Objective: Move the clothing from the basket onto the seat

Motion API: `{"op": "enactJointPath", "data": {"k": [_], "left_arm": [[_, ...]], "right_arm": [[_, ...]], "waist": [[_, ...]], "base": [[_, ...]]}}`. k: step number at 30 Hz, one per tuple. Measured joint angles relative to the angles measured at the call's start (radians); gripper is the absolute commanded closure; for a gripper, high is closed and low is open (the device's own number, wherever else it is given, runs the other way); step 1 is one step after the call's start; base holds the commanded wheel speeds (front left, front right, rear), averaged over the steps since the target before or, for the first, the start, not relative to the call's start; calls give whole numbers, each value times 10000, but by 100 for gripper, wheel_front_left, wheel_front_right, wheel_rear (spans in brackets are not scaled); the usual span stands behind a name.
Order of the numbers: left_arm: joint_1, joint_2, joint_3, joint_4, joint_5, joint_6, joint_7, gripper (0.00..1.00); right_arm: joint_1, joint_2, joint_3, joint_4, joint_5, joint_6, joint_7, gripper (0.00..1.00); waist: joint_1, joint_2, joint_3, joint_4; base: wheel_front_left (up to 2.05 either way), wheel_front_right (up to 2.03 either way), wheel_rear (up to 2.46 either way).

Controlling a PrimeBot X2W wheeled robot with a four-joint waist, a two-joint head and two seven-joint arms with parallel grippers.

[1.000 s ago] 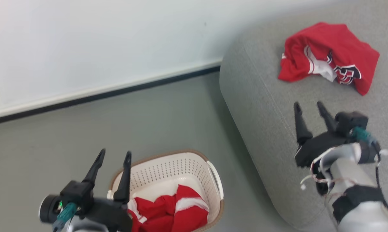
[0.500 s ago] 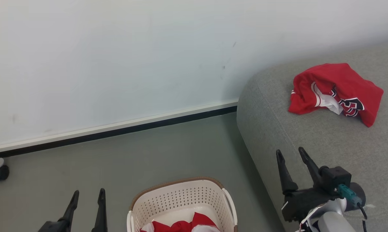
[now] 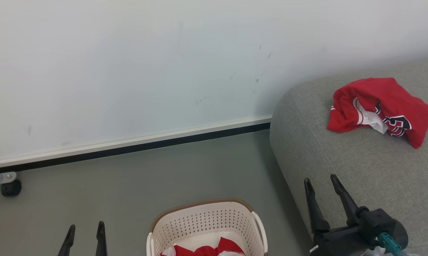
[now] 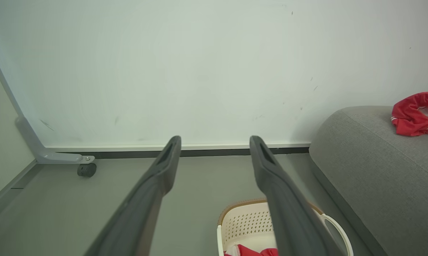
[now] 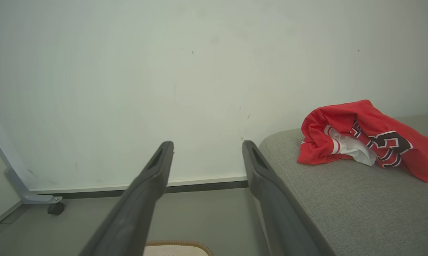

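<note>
Head view: basket holds red clothing; 1 garment lies on seat.

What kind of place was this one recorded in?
Likely an indoor lab or mock living room: a grey sofa seat, a laundry basket on a bare floor, and a white partition on a caster.

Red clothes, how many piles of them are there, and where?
2. One red garment lies crumpled on the grey seat. A second red heap sits inside the basket, cut off by the head view's bottom edge, so more pieces may be hidden there.
</note>
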Motion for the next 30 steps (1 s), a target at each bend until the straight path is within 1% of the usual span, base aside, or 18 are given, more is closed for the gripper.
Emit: {"op": "enactJointPath", "data": {"k": [8, 14, 30], "left_arm": [[327, 15, 236, -125, 25, 42, -50, 0], [325, 12, 326, -265, 104, 46, -50, 0], [310, -33, 382, -391, 176, 56, -52, 0]], "right_arm": [[477, -10, -79, -798, -2, -167, 0, 0], [688, -19, -184, -966, 8, -284, 0, 0], [706, -13, -280, -982, 134, -328, 94, 0]], "waist": [[0, 0, 44, 139], [0, 0, 95, 233], [0, 0, 197, 333]], "base": [[0, 0, 0], [0, 0, 0], [0, 0, 0]]}}
